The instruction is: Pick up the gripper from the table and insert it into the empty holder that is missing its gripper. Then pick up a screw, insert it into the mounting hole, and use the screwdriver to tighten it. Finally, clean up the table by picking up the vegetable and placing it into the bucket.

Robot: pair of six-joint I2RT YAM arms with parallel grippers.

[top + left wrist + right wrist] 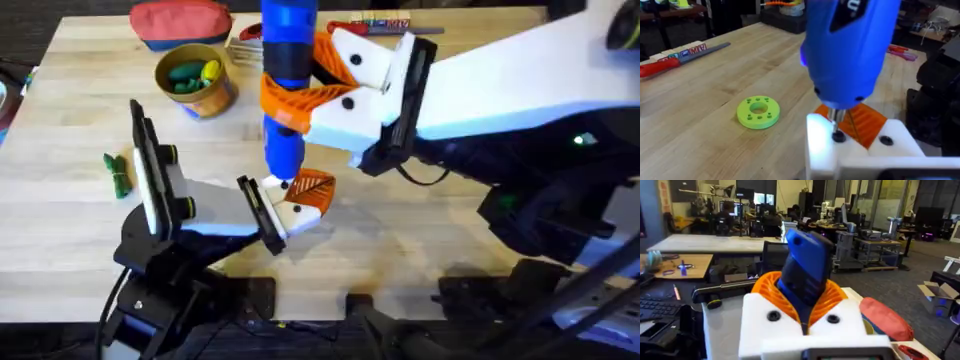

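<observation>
From overhead, the right pincer (300, 85) is clamped on the blue power screwdriver (287, 60), which stands nearly upright — its long axis runs straight down to the dark tip, which lands on the white holder (275, 205). The orange gripper (312, 192) already sits in that holder, just right of the tip. The holder belongs to the left arm, which reaches in from the lower left and presents it under the tool; whether its own pincer (290, 205) is spread or closed I cannot tell. The green vegetable (118, 173) lies on the counter (420, 215) well to the left, nearer the left arm's base, and the yellow bucket (197, 80) stands farther back (with toy items inside).

In the left wrist view, the screwdriver's tip (836, 120) comes down onto a dark screw head (838, 136) in the holder's face, the orange ribbed gripper just behind it. Bit and screw look lined up along one vertical axis, so the tightening seems to depend on keeping the tool plumb over that hole. A second dark screw (885, 140) sits beside it; a green ring (758, 112) lies apart on the counter.

In the right wrist view, the orange pads (769, 287) grip the blue body on both sides, the tool leaning slightly away from the camera.
</observation>
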